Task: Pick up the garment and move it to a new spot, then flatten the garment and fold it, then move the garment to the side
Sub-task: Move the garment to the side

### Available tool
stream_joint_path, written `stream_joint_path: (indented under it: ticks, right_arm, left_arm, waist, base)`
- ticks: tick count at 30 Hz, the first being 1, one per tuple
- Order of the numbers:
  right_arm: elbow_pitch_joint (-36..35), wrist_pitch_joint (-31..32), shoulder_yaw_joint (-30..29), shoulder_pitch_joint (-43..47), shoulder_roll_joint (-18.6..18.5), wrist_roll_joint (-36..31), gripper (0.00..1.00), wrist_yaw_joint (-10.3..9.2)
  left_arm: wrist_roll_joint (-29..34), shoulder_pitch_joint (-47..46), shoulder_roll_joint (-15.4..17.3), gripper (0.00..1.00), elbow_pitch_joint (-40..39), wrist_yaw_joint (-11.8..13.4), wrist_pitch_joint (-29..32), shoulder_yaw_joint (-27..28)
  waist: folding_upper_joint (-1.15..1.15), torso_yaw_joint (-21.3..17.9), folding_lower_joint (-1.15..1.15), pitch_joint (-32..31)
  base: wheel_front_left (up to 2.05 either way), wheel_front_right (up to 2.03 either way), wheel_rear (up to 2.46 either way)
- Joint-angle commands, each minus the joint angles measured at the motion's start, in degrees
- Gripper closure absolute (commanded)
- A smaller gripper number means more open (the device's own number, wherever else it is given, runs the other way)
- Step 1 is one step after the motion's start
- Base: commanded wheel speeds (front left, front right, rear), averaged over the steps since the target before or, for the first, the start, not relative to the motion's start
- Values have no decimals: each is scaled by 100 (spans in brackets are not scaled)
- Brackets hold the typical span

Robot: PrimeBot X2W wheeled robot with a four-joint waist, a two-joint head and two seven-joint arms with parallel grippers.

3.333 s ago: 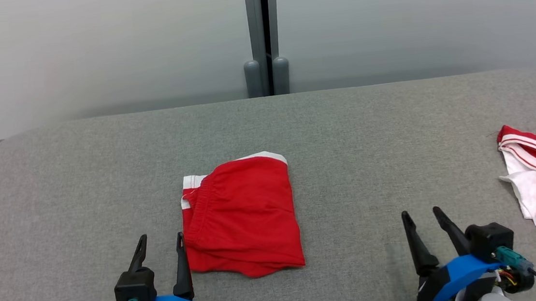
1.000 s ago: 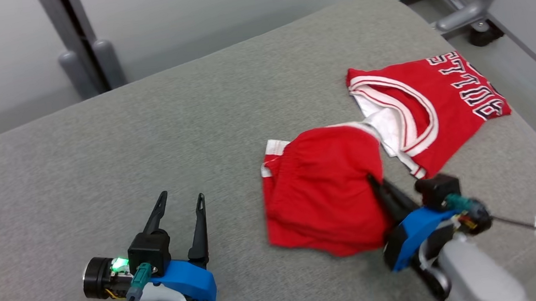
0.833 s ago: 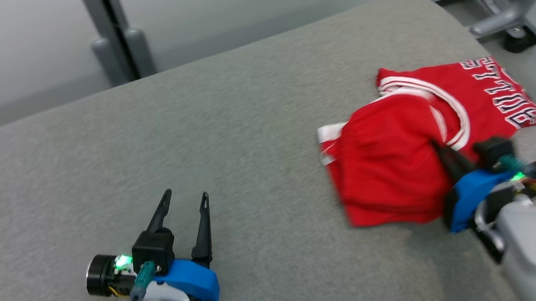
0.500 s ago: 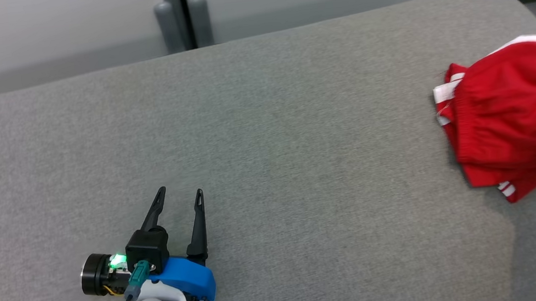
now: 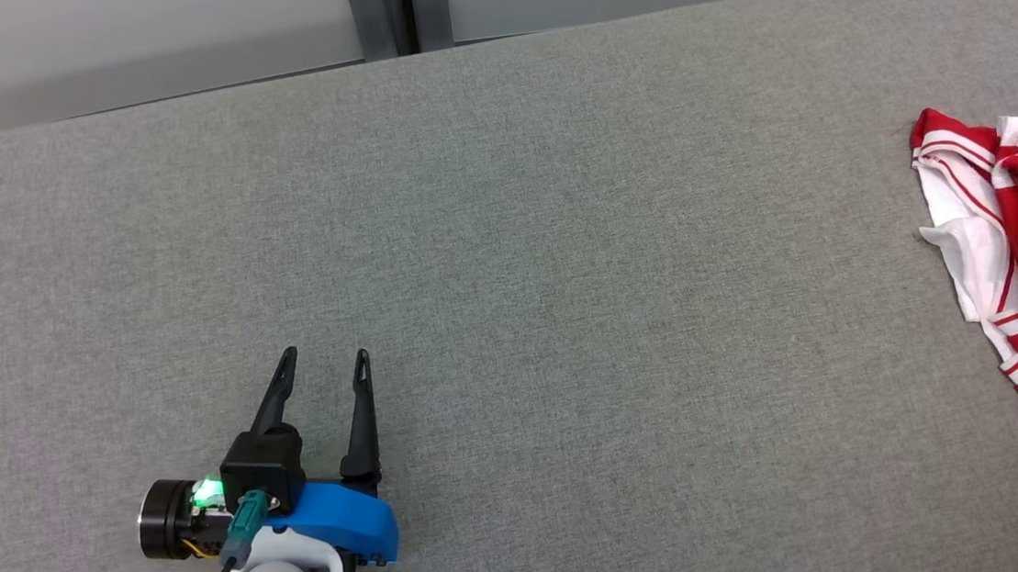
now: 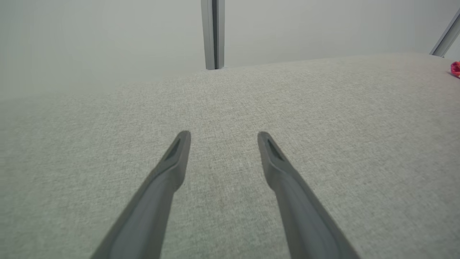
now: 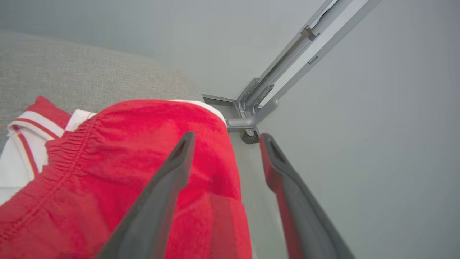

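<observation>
- Red shorts (image 7: 136, 154): lying at the far right end of the grey table (image 5: 504, 231), partly over a red-and-white jersey (image 5: 964, 218); I judge this the "side" spot
- Right gripper (image 7: 226, 135): fingers spread apart, one lying over the shorts, nothing pinched; I read it as a let-go so the cloth is not dragged off
- Left gripper (image 5: 324, 354): fingers parted, empty, parked low over bare table, well apart from the shorts, as I need one arm here

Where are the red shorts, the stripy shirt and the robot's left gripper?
red shorts (image 7: 125, 144): right wrist view, red cloth beside the waistband
stripy shirt (image 5: 962, 246): head view, its white inner side
left gripper (image 5: 325, 354): head view, midway between its fingertips
</observation>
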Motion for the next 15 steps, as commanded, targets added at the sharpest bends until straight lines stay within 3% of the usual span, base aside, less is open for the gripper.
stream_joint_path:
  ticks: [1, 7, 8, 9, 15]
  right_arm:
    - [-194, -221, -191, 105, 289, -141, 0, -2]
    - [-523, -681, -303, 81, 1139, -235, 0, -2]
    - [-614, -927, -169, 68, 1516, -105, 0, -2]
    - [-614, -927, -169, 68, 1516, -105, 0, -2]
    - [-870, -1307, 363, 450, 2375, 375, 0, -3]
  left_arm:
    - [-16, -61, 0, 0, -22, 30, -26, 58]
    - [-17, 16, -1, 0, -4, 56, -26, 147]
    - [-35, 53, 3, 0, -25, 90, -26, 202]
    - [-35, 53, 3, 0, -25, 90, -26, 202]
    - [-35, 140, -1, 0, -74, 202, -26, 311]
  waist:
    - [0, -17, 0, -39]
    - [0, -10, 0, -162]
    - [0, 5, 0, -211]
    - [0, 5, 0, -211]
    - [0, 165, 0, -413]
  base:
    - [0, 0, 0]
    - [0, 0, 0]
    - [0, 0, 0]
    - [0, 0, 0]
    - [0, 0, 0]
